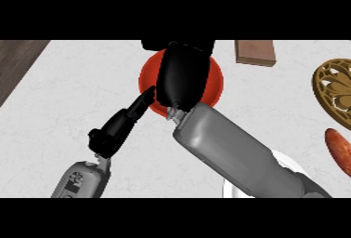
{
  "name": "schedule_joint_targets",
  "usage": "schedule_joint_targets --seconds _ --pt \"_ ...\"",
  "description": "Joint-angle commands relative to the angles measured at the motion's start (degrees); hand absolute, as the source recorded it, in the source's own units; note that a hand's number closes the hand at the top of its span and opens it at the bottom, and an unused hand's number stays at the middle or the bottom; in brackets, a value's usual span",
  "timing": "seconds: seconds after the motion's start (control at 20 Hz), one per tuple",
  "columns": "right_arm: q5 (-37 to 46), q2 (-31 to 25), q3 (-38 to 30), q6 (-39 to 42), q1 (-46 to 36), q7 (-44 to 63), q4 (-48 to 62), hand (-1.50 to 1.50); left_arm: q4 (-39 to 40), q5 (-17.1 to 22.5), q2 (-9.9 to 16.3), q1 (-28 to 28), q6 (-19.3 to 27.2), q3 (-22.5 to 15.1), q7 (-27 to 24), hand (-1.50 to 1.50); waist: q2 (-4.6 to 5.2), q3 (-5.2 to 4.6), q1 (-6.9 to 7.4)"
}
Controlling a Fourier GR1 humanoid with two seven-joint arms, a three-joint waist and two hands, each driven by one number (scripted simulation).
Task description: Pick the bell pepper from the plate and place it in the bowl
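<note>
Right hand point(182, 74) over red plate point(216, 79), grasp not discernible; left hand point(123, 123), fingers straight, beside plate.

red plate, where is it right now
In the head view the red plate lies at top centre of the counter, mostly under the right robot hand, left of the wooden block.

White counter point(61, 116) bears red plate point(214, 76), wooden block point(255, 52).
</note>
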Motion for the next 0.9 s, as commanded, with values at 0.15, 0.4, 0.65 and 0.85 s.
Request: schedule_joint_targets --seconds 0.15,0.4,0.65,0.85 --pt "4.4 0.8 1.8 -4.6 -6.0 14.2 11.9 1.50 0.5 0.8 1.8 0.6 -0.3 2.6 -0.4 0.00 0.02 0.00 -1.92" --pt "5.4 0.8 -0.1 -9.0 -6.3 11.8 19.6 1.50 0.9 0.4 1.0 0.3 0.2 2.4 -0.4 0.00 0.32 0.11 -3.13" --pt "-8.2 0.8 -7.6 -6.0 -2.0 7.4 20.8 1.50 -0.9 -0.5 0.9 1.7 0.8 1.6 0.2 0.00 0.09 0.23 -3.64" --pt "-16.1 0.8 -11.0 -12.7 -1.9 2.6 22.8 -1.50 0.5 -0.6 -0.2 1.1 1.3 1.9 -2.2 0.00 0.39 0.22 -3.39"
